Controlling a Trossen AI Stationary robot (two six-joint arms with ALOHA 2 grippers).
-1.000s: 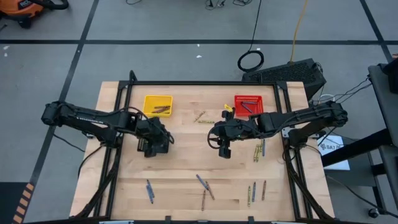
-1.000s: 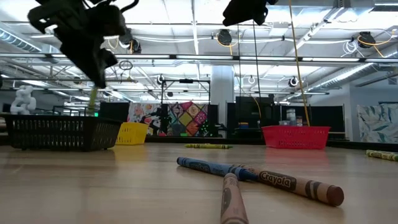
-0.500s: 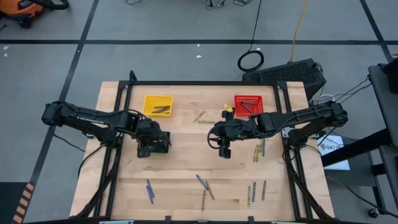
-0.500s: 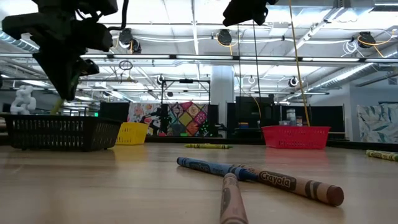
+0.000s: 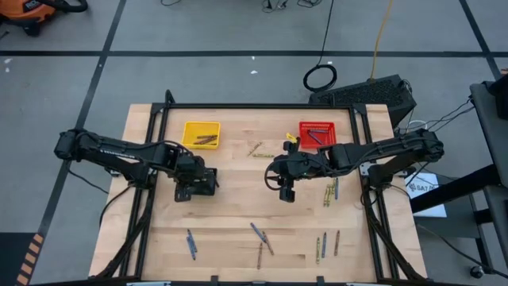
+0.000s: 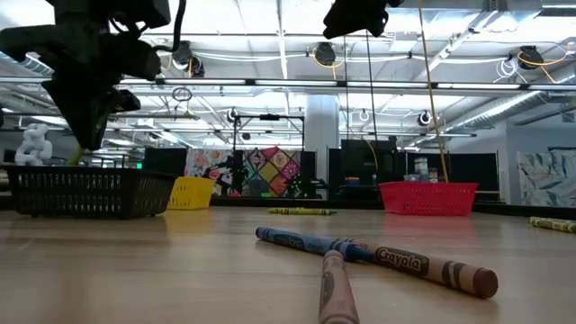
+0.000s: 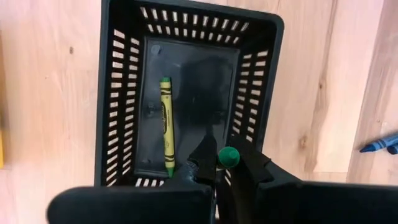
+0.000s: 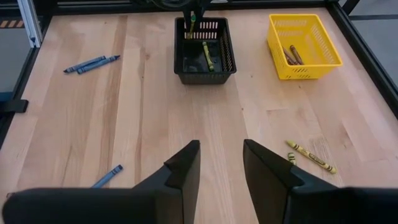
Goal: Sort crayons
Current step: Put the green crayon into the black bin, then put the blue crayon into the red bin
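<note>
My left gripper (image 7: 219, 163) points down over the black mesh basket (image 7: 186, 14), shut on a green crayon (image 7: 228, 155). One yellow-green crayon (image 7: 166, 124) lies flat on the basket's floor. The right wrist view shows this gripper (image 8: 191, 14) above the basket's far end (image 8: 205, 68). My right gripper (image 8: 221, 152) hangs open over the table's middle (image 5: 284, 189) with nothing between its fingers. Loose crayons lie on the wood: blue ones (image 5: 191, 244) (image 5: 258, 233), brown ones (image 5: 259, 254), and several at the right (image 5: 329, 191). My left gripper pinches the green crayon between its two fingers, which come from above and point down. The crayon runs along the fingers; its lower end (image 7: 228, 155) sticks out past the fingertips. It hangs clear above the basket's floor.
A yellow basket (image 5: 201, 133) with brown crayons stands at the far left and a red basket (image 5: 315, 133) at the far right. A yellow-green crayon pair (image 5: 255, 149) lies between them. In the low view a blue and a brown crayon (image 6: 360, 256) lie crossed near the front edge.
My left gripper has tipped to point more steeply down, and its fingertips with the green crayon have swung a little toward the table's left edge, over the black basket. The crayon stays between the fingers.
</note>
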